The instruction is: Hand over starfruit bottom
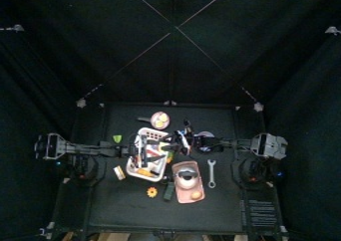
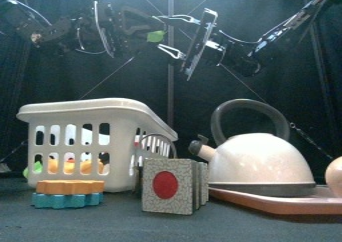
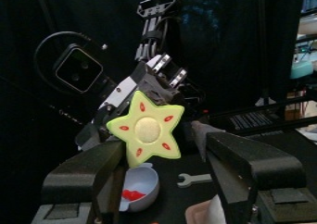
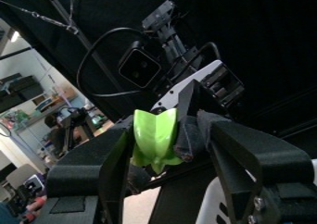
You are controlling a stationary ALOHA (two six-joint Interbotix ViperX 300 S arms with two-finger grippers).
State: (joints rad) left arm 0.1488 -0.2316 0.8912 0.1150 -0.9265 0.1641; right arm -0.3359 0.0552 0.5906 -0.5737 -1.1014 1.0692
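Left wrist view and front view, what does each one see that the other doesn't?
Only the left wrist view shows the starfruit as a flat star, and a wrench. Only the front view shows the white basket, the kettle and the block with a red dot. Both show the green starfruit high up between the arms.

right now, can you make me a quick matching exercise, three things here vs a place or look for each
Things:
1 starfruit
2 kettle
3 block

Place or look:
a red dot on its face
b held up in the air above the table
c white, standing right of the basket

Pairs: 1-b, 2-c, 3-a
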